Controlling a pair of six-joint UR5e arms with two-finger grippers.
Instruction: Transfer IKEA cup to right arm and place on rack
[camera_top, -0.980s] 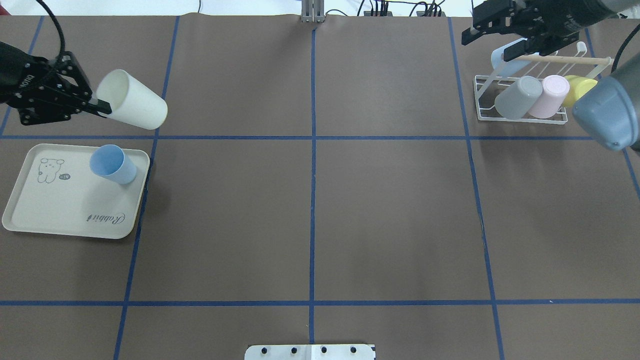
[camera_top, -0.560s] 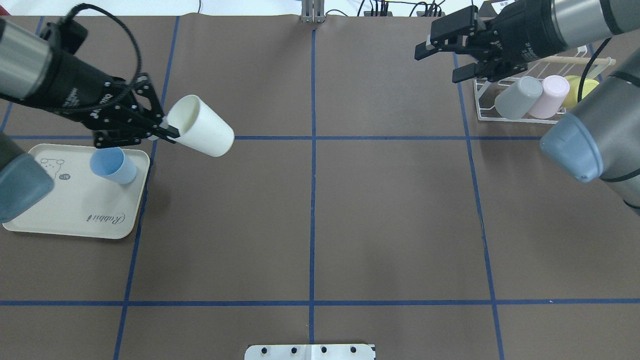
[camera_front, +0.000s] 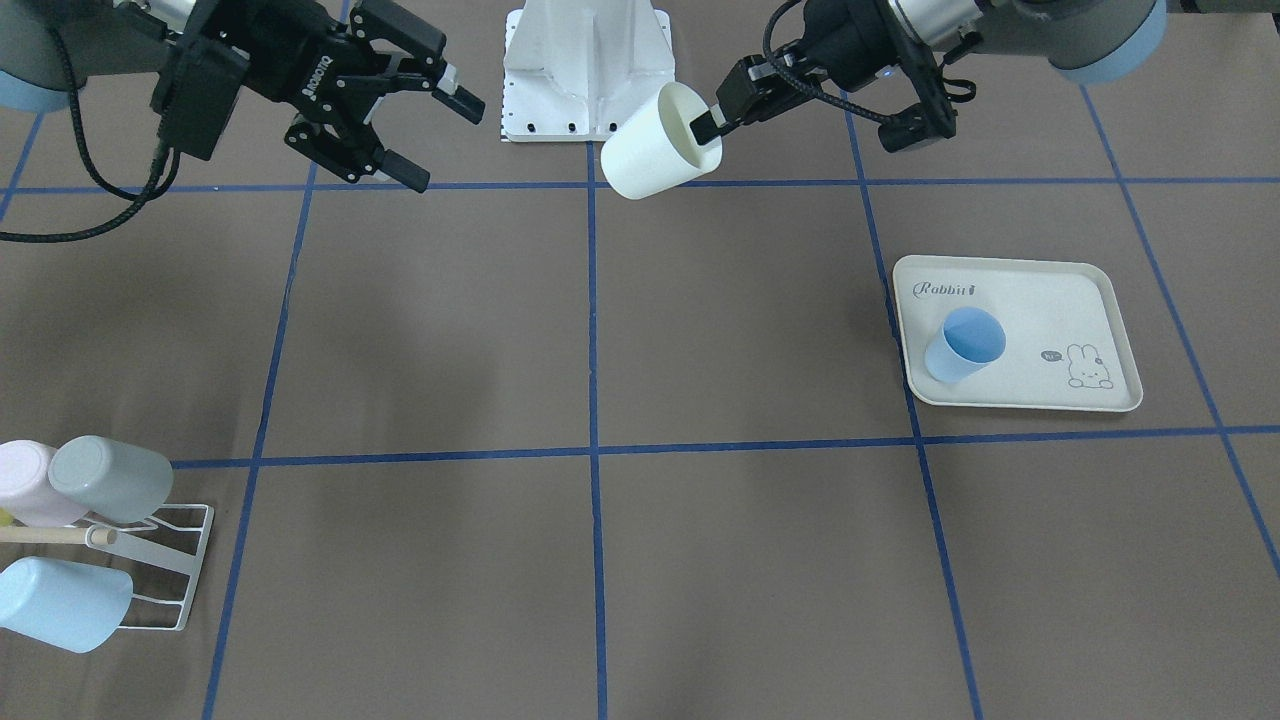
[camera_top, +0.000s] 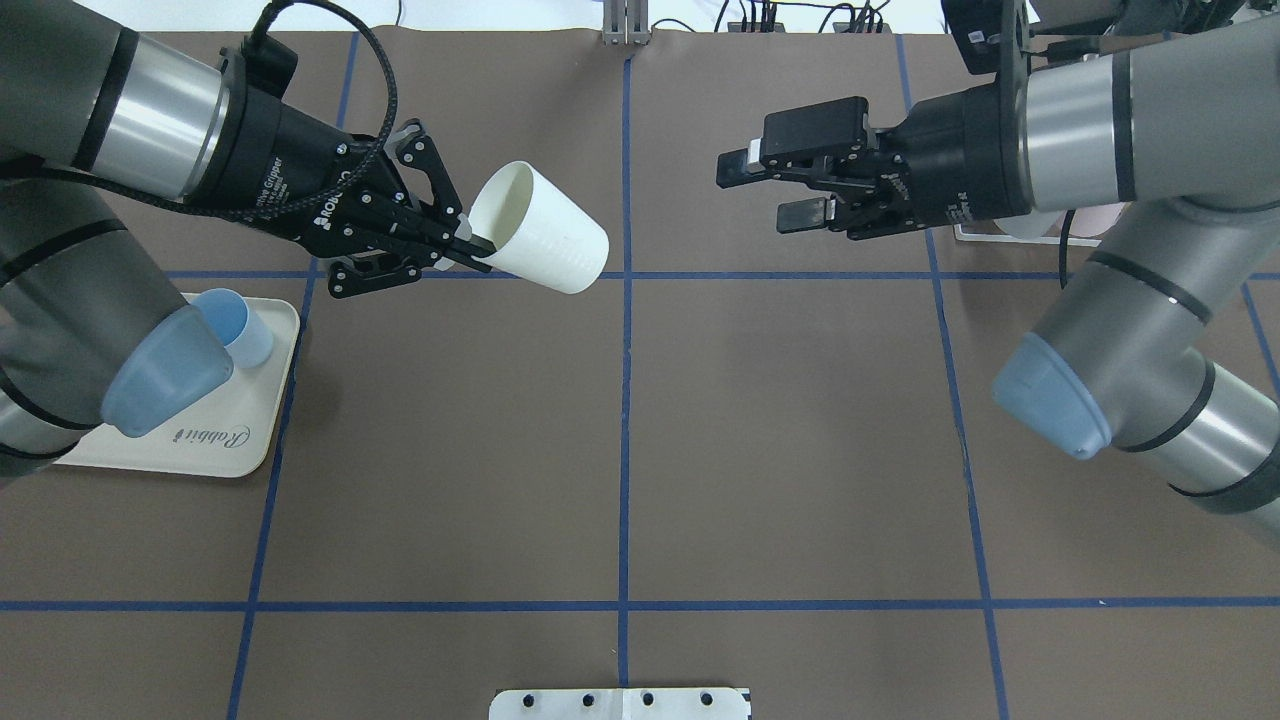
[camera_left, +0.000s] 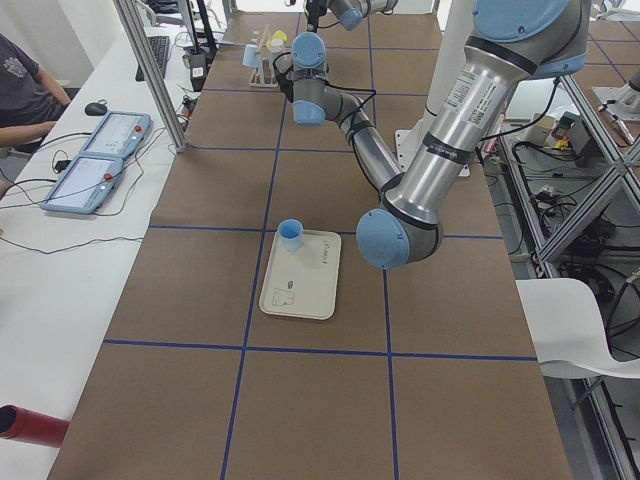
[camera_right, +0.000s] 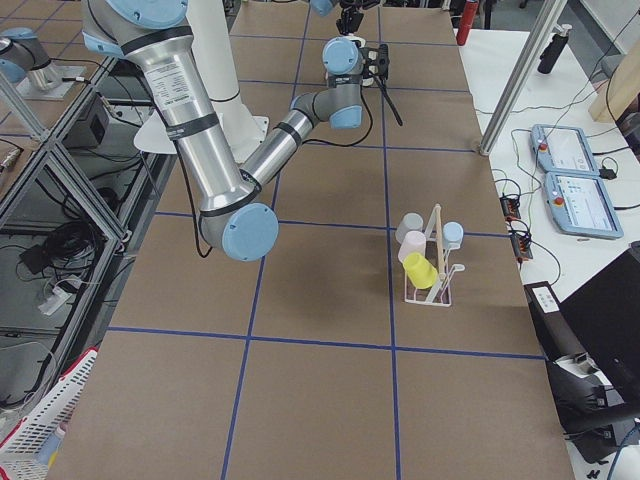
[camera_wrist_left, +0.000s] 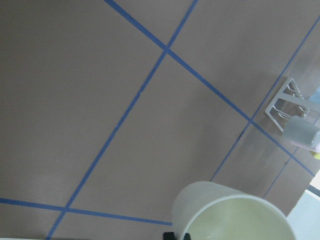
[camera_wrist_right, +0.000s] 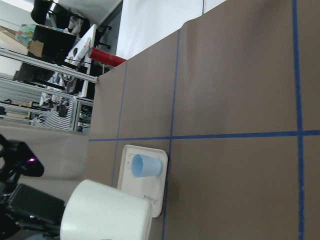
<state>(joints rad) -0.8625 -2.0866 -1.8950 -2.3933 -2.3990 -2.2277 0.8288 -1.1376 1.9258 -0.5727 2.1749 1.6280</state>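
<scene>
A cream IKEA cup hangs tilted above the table just left of the centre line, its mouth toward the left arm. My left gripper is shut on its rim, one finger inside the cup; the front-facing view shows the same grip on the cup. My right gripper hovers open and empty to the right of the cup's base, with a clear gap between them. It shows open in the front-facing view too. The white wire rack with its wooden rod stands at the far right, largely hidden overhead by the right arm.
On the rack lean a grey cup, a pink cup and a light blue cup. A cream rabbit-print tray at the left holds a blue cup. A person sits beyond the table's far side.
The left arm has carried the cream cup rightward toward the table's centre. The right gripper has moved left from over the rack toward the centre and stays open.
</scene>
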